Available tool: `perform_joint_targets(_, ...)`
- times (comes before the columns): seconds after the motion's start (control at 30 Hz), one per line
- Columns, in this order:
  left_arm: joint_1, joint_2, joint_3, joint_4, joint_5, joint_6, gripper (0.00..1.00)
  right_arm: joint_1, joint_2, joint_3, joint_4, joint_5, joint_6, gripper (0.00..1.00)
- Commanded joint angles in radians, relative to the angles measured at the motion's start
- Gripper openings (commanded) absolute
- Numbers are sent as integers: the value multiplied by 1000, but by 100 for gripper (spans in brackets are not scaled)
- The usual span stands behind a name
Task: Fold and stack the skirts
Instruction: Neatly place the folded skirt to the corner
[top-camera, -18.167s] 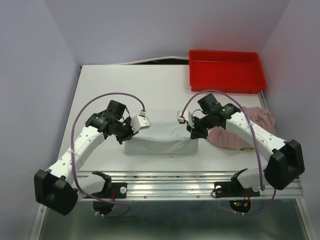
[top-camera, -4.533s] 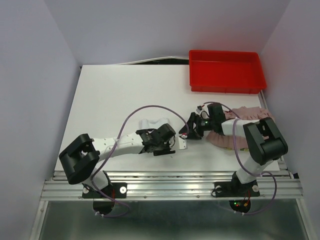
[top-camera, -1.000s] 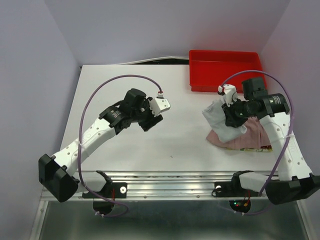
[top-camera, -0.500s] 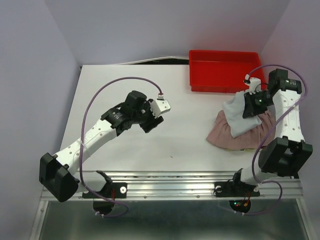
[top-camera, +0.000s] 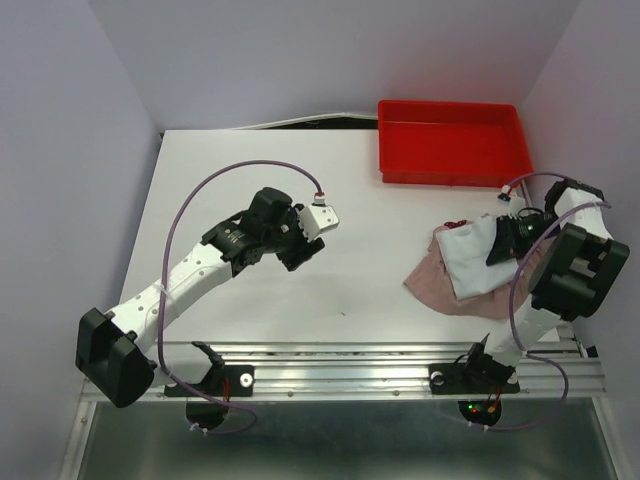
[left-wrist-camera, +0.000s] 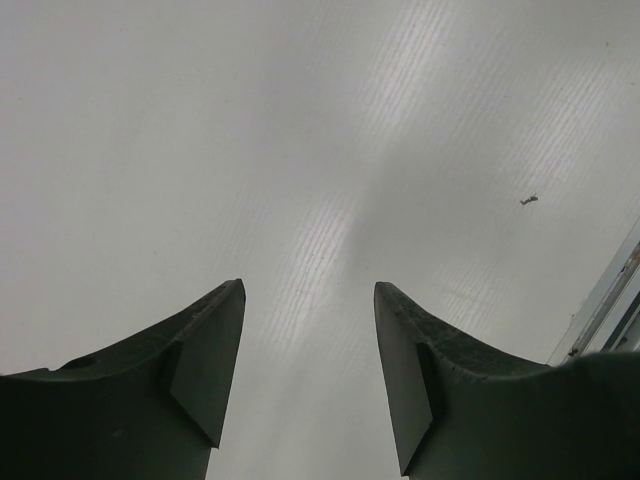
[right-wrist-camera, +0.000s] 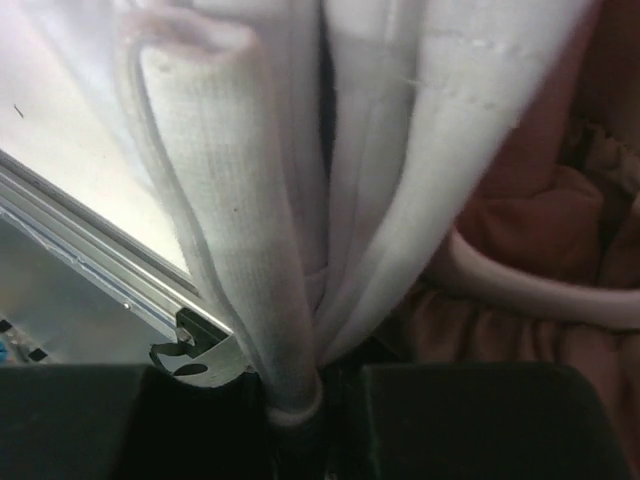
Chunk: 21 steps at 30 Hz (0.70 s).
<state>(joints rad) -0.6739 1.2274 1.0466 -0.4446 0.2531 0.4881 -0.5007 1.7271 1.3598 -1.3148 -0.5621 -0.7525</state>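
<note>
The pale grey-white skirt (top-camera: 472, 256), folded, lies on top of the dusty pink skirt (top-camera: 432, 284) at the right side of the table. My right gripper (top-camera: 500, 243) is shut on the white skirt's right edge. In the right wrist view the bunched white skirt (right-wrist-camera: 250, 200) runs down between the jaws, with pink skirt (right-wrist-camera: 540, 330) beneath. My left gripper (top-camera: 303, 253) hovers open over bare table left of centre. The left wrist view shows its two dark fingers (left-wrist-camera: 200, 350) apart with only table between them.
A red plastic tray (top-camera: 452, 143) stands at the back right, just beyond the skirts. The table's right edge and the wall lie close to my right arm. A metal rail (top-camera: 350, 365) runs along the near edge.
My right gripper has carried the white skirt right and down onto the pink skirt. The left arm has moved too, rising a little and opening its gripper.
</note>
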Motion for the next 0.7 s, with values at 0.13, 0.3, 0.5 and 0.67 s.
perform_joint_targets(0.13,-1,-31,-7,-8,-28,-6,65,-96,118,78,51,-90,-61,19)
perform_joint_targets(0.3,-1,-11,-2,-16,-23,-8,65,-133,166,123,0,-168,-100,33)
perform_joint_targets(0.5,-1,4,21,-34,-31,1,65,-208,209,226,-74,-223,-93,43)
perform_joint_targets(0.67,-1,11,24,-40,-29,3,65,-240,204,246,-73,-202,-102,1)
